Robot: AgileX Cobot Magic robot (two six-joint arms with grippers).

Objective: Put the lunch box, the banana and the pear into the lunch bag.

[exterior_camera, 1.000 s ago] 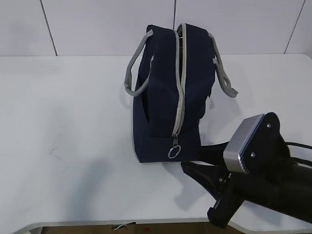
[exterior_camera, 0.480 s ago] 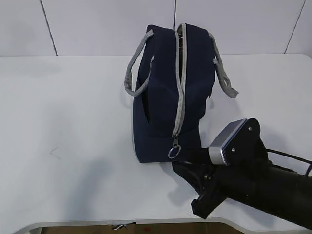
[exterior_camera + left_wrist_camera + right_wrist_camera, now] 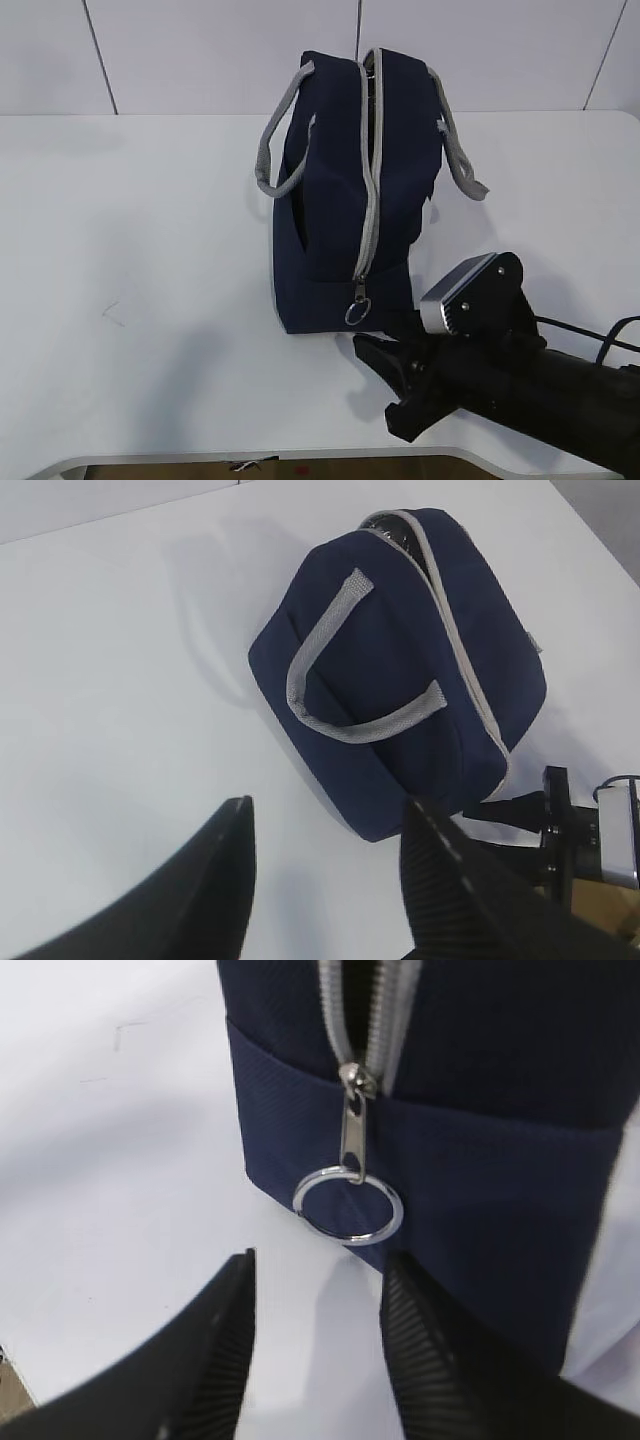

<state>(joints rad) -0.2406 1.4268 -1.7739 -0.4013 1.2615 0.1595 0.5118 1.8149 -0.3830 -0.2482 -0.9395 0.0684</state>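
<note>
- My right pincer [image 3: 315,1345] stands open, empty, just short of the ring pull [image 3: 348,1205]; closing off-centre, I'd miss it
- Tugging could drag the lunch bag [image 3: 345,190]

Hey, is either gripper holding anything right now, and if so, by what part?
Nothing is held. The right gripper stands open just short of the lunch bag's ring pull, not touching it. The left gripper hangs open above the table.

Bag [image 3: 480,1160] end panel fills the top of the view, zipper [image 3: 365,1010] open down to the slider. Ring pull [image 3: 349,1206] hangs flat against the fabric. Right gripper [image 3: 318,1345] jaws apart, just below the ring, not touching it. White table [image 3: 120,1180] at left.
</note>
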